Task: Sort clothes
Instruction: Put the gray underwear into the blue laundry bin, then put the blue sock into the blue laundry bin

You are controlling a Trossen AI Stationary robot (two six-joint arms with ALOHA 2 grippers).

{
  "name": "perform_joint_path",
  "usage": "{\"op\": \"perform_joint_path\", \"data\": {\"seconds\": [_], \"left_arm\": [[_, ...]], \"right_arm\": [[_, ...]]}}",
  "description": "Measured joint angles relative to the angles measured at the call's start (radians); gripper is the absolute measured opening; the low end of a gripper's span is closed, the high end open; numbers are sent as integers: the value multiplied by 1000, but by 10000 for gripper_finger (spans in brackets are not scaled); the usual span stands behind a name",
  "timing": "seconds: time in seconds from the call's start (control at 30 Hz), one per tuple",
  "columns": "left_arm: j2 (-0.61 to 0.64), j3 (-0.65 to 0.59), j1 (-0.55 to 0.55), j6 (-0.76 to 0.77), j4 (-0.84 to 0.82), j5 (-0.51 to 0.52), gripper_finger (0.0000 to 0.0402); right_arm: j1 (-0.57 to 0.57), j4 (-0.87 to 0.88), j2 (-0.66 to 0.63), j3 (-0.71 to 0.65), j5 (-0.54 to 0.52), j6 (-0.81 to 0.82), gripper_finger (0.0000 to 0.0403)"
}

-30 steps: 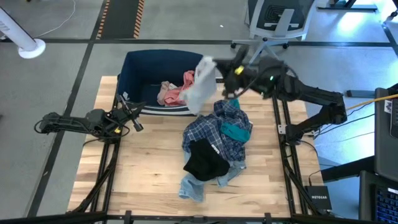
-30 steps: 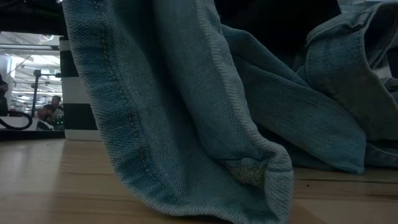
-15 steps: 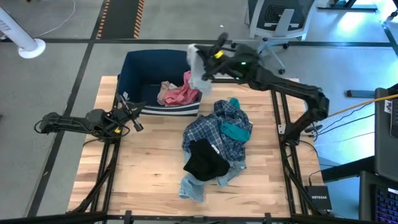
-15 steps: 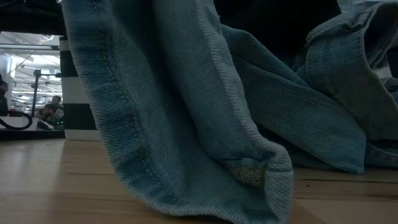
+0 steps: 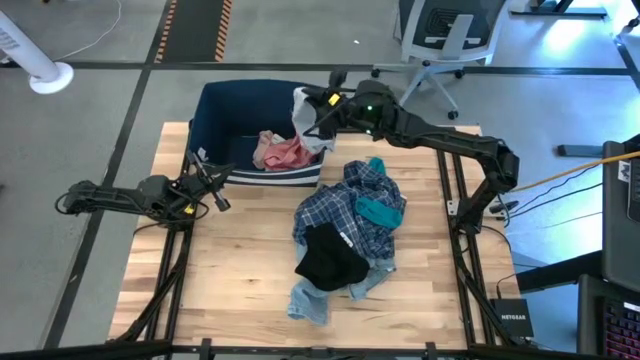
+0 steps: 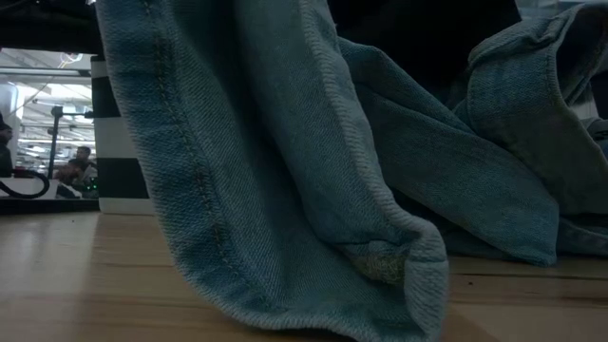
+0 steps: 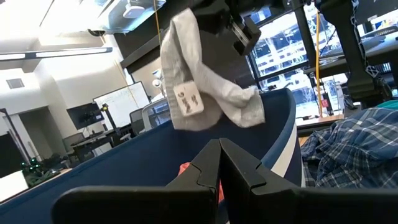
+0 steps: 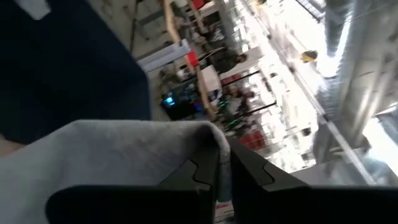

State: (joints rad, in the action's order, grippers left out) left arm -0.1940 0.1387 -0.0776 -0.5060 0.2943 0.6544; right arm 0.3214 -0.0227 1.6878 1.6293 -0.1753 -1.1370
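Denim fills the near edge of the scene: the light-blue jeans (image 6: 285,190) lie crumpled at the front of the wooden table (image 5: 230,290), with the black piece (image 5: 328,262) on top of them, then the blue plaid shirt (image 5: 340,210) and the small teal item (image 5: 378,211) on the same heap, farther in. To the left of the heap the left gripper (image 5: 222,201) waits high over the table, its fingers pressed together on nothing. Beyond the pile stands the navy bin (image 5: 215,110), with the pink top (image 5: 288,152) already lying inside. The right gripper (image 5: 318,110) hangs over the bin's right end, pinching the white shirt (image 5: 305,120), which dangles from it; the left wrist view shows the cloth above the bin's rim, a small label hanging at its lower fold. To finish this drop well, I would judge that the arm ought to carry the shirt a little more toward the bin's middle before spreading its fingers, since part of the fabric looks close to the right wall and could drape over the rim instead of falling in. Lowering it first would also help the loose tail follow. The table is pale planked wood on a black frame, and around it is grey floor, a white fan base (image 5: 45,75) at far left and an office chair (image 5: 440,40) behind.
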Motion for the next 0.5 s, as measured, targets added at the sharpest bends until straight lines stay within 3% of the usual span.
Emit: {"op": "perform_joint_path", "data": {"seconds": [0.17, 0.5], "left_arm": [[0, 0, 0, 0, 0, 0, 1], [0, 0, 0, 0, 0, 0, 1]], "right_arm": [[0, 120, 0, 0, 0, 62, 54], [-15, 422, 0, 0, -20, 66, 163]]}}
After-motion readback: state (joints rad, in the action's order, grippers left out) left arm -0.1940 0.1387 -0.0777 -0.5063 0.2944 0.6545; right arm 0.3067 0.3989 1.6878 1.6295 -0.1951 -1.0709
